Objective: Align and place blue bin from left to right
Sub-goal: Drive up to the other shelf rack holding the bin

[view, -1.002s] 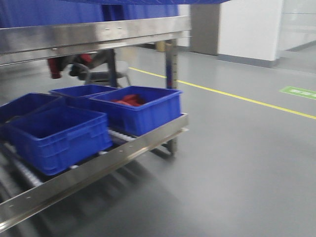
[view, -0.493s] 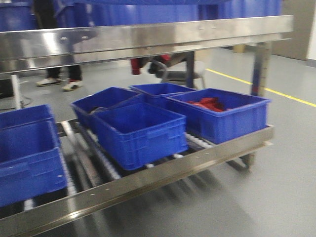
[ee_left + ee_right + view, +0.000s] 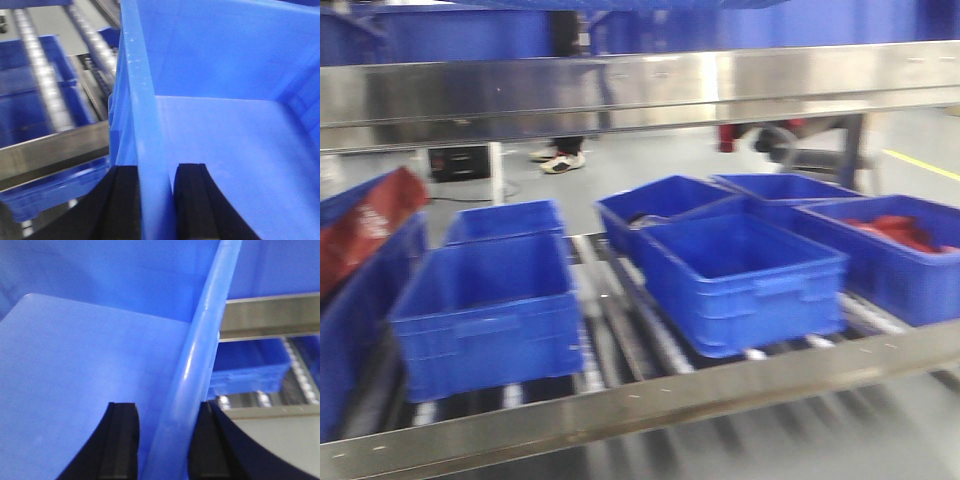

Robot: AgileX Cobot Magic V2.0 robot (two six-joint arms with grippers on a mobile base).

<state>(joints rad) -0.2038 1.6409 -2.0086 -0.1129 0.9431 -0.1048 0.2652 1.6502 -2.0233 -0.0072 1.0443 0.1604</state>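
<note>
Front view motion-blurred; bright even light; glare on steel rail.

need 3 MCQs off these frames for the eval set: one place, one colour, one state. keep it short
1. The left gripper's jaws sit:
A) both inside the held bin
B) one on each side of its wall
C) clear of it

2. The contents of the rightmost bin on the shelf are:
A) green
B) red
C) yellow

3. The middle front bin is:
A) lidded
B) overturned
C) upright and empty

Answers:
1 B: the left wrist view shows a black pad on either side of the blue wall.
2 B: red shows above its rim in the front view.
3 C: its bare blue floor is visible from above.
</note>
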